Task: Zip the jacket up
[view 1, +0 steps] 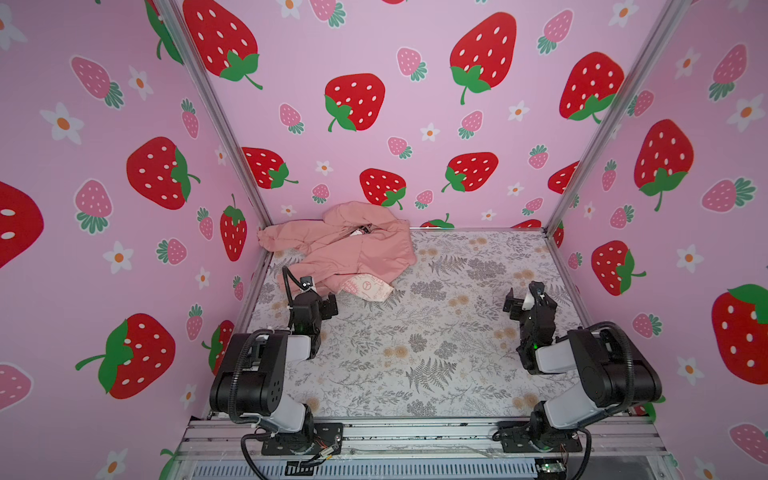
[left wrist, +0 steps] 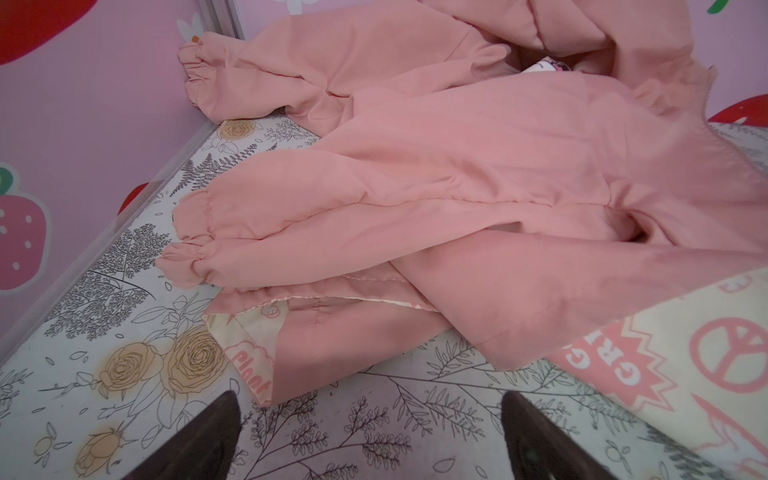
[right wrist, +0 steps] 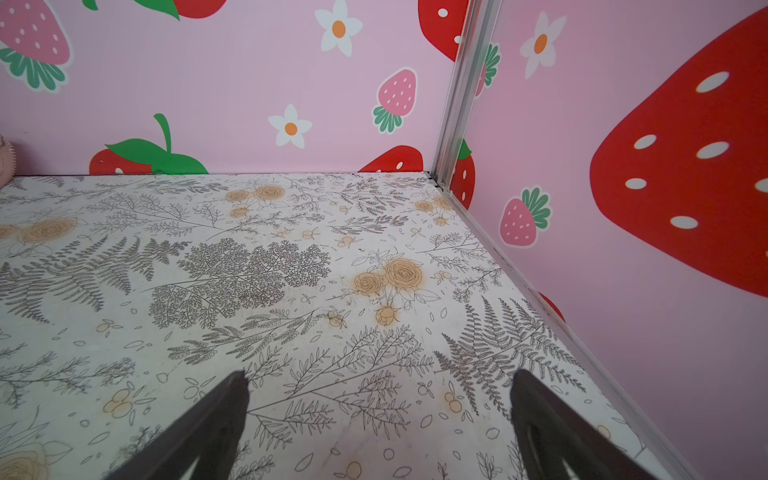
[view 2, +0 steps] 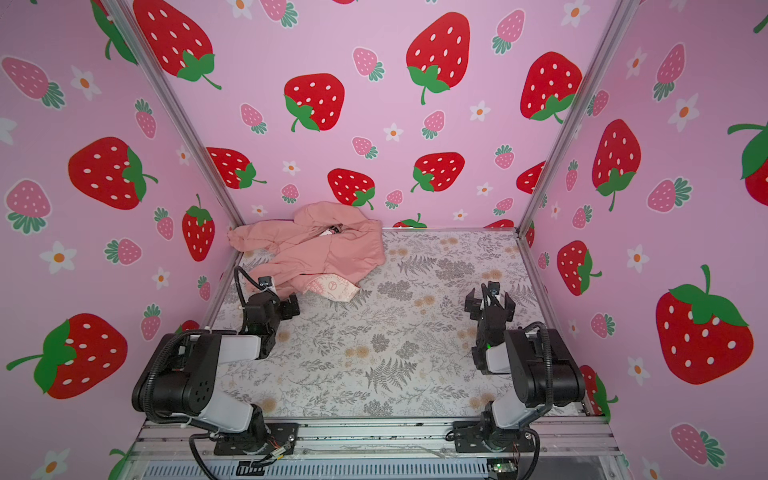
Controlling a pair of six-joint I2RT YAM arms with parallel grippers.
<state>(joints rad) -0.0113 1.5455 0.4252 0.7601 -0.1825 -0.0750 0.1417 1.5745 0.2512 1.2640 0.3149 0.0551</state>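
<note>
The salmon-pink jacket (view 1: 345, 245) (view 2: 316, 249) lies crumpled in the far left corner of the table, partly against the back wall. A flap of its cream lining (view 1: 368, 289) (left wrist: 706, 365), printed with pink emblems, is turned out at the near edge. In the left wrist view both gathered cuffs (left wrist: 183, 262) point toward the left wall. I cannot make out the zipper. My left gripper (view 1: 320, 297) (view 2: 282, 299) (left wrist: 370, 399) is open and empty, just short of the jacket's near hem. My right gripper (view 1: 521, 297) (view 2: 490, 301) (right wrist: 380, 376) is open and empty over bare table at the right, far from the jacket.
Strawberry-print walls enclose the floral tabletop (view 1: 415, 353) on three sides, with aluminium posts (view 1: 582, 166) at the far corners. The left wall (left wrist: 83, 145) runs close beside the jacket's sleeves. The right wall (right wrist: 623, 249) is close to my right gripper.
</note>
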